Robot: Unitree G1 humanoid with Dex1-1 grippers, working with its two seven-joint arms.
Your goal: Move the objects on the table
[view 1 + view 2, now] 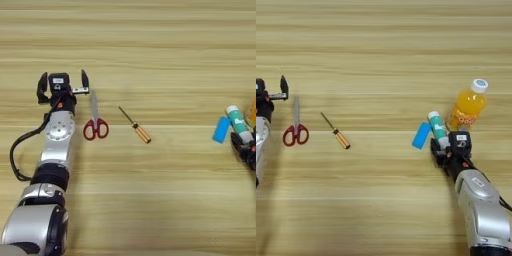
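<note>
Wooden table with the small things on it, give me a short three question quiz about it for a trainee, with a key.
1. True or false: the red-handled scissors lie beside the left pincer.
2. Which thing is the right pincer shut on?
A. small blue block
B. white glue stick with green label
C. orange-drink bottle with white cap
3. Fill in: between the scissors and the blue block lies the thin amber-handled ____.

Key
1. True; the left pincer is open, the scissors just right of it.
2. B
3. screwdriver
</note>
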